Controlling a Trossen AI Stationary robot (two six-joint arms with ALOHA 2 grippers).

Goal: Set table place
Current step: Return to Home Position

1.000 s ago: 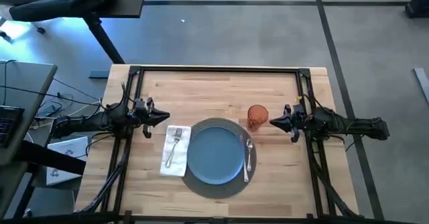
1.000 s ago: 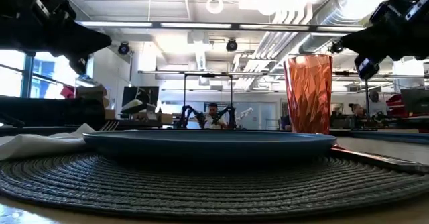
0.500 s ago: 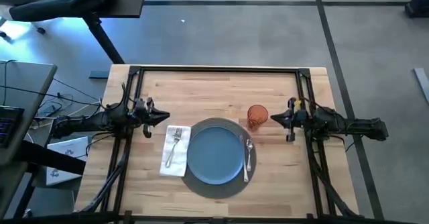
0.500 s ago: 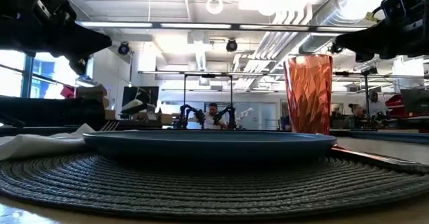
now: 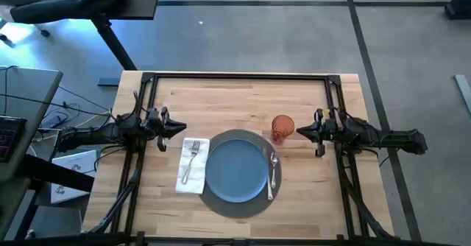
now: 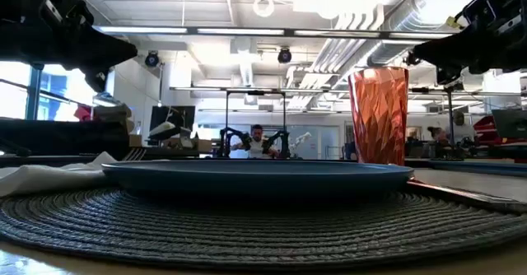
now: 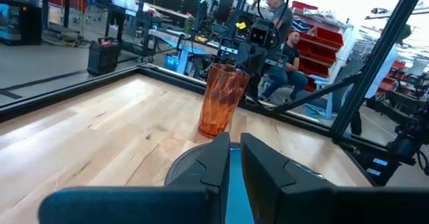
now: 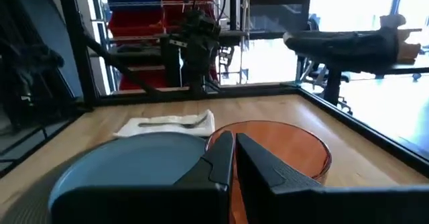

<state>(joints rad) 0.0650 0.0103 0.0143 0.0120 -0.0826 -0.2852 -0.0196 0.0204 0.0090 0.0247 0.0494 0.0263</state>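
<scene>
Both arms hang level above the light-wood butcher-block surface (image 5: 243,99), tips pointing toward each other. The left jaws are pressed nearly together, only a sliver between them, and hold nothing. The right jaws are likewise closed and empty.

The translucent orange faceted tumbler (image 5: 282,127) stands upright just ahead of the right jaws' tips, apart from them. Between the two pairs of jaws lies the large grey woven round placemat (image 5: 237,208) carrying the smaller blue round plate (image 5: 235,171). The silver knife and spoon (image 5: 272,171) rest on the mat on the right jaws' side. The white paper napkin (image 5: 193,180), bearing a silver fork (image 5: 190,156), lies near the left jaws' tips.

The setting looks complete. The tumbler is probably light, stiff and easily tipped, so it is best pinched across its mid-wall. The flat cutlery would be slippery, and the napkin is limp.
</scene>
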